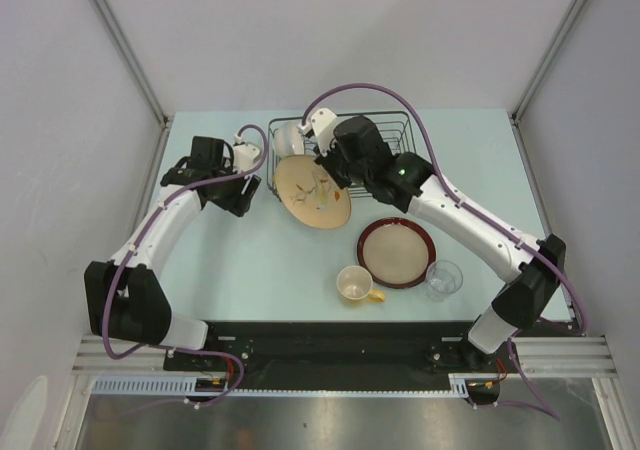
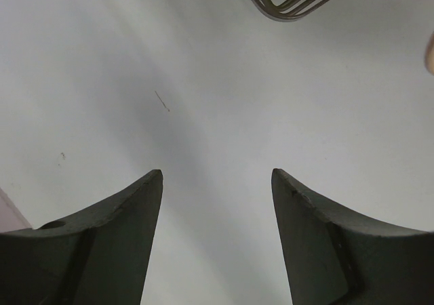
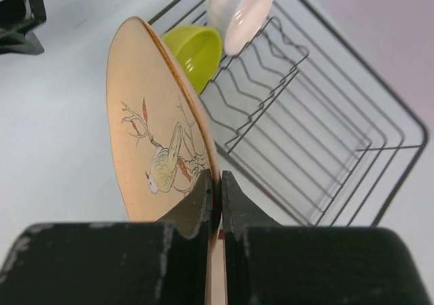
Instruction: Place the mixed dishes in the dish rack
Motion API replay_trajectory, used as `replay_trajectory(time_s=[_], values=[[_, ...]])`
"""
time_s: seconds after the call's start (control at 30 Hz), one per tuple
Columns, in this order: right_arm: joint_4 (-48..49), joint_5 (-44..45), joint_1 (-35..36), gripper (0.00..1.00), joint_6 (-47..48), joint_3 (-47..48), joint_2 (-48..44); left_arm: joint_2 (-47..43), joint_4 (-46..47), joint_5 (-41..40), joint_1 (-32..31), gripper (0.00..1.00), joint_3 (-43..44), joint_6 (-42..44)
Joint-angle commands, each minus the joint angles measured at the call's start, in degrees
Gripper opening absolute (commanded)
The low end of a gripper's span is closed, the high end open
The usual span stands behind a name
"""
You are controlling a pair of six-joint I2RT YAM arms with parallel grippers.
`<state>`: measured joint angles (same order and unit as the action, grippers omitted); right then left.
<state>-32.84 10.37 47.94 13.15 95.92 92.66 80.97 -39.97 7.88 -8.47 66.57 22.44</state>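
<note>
My right gripper [image 3: 215, 177] is shut on the rim of the beige leaf-patterned plate [image 3: 152, 135] and holds it tilted on edge beside the black wire dish rack [image 3: 339, 149]. In the top view the plate [image 1: 312, 192] hangs at the rack's [image 1: 395, 120] front left. A lime-green bowl [image 3: 193, 51] and a white bowl [image 3: 241, 10] sit in the rack's left end. My left gripper [image 2: 217, 176] is open and empty over bare table, left of the rack [image 1: 235, 185]. The dark-red-rimmed tan plate [image 1: 396, 252], cream cup with yellow handle [image 1: 355, 284] and clear glass [image 1: 443, 278] stand on the table.
A corner of the rack [image 2: 291, 0] shows at the top of the left wrist view. Grey walls enclose the pale table [image 1: 250, 270] on three sides. Purple cables loop over both arms.
</note>
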Motion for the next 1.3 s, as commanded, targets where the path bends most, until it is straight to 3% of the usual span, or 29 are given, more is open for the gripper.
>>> replay_trajectory(time_s=[0.0,0.2,0.37,0.6,0.83,1.03,1.27], values=[[6.5,6.1,-0.6,0.0,7.7,7.5,-0.5,-0.3,1.4,0.9,0.8,0.7,0.8,-0.9],[10.0,5.5,-4.5,0.0,14.6,10.7,1.8,-0.3,1.8,0.4,1.5,0.71,0.1,-0.2],[22.5,2.4,-8.3,0.0,22.1,7.3,1.8,-0.1,2.6,1.0,2.2,0.71,0.2,-0.6],[27.7,-1.1,-12.3,0.0,28.1,13.9,10.1,1.6,2.8,1.3,3.7,0.7,0.6,-0.5],[49.0,0.2,-12.5,0.0,38.8,5.5,13.9,2.8,3.1,2.0,6.4,0.71,-0.5,0.6],[55.1,-0.6,-13.9,0.0,43.4,3.4,15.9,4.3,3.8,2.1,7.6,0.7,-1.3,0.8],[54.6,-4.2,-15.1,0.0,43.3,1.3,15.5,5.3,4.0,2.5,7.8,0.7,-1.1,-0.1]])
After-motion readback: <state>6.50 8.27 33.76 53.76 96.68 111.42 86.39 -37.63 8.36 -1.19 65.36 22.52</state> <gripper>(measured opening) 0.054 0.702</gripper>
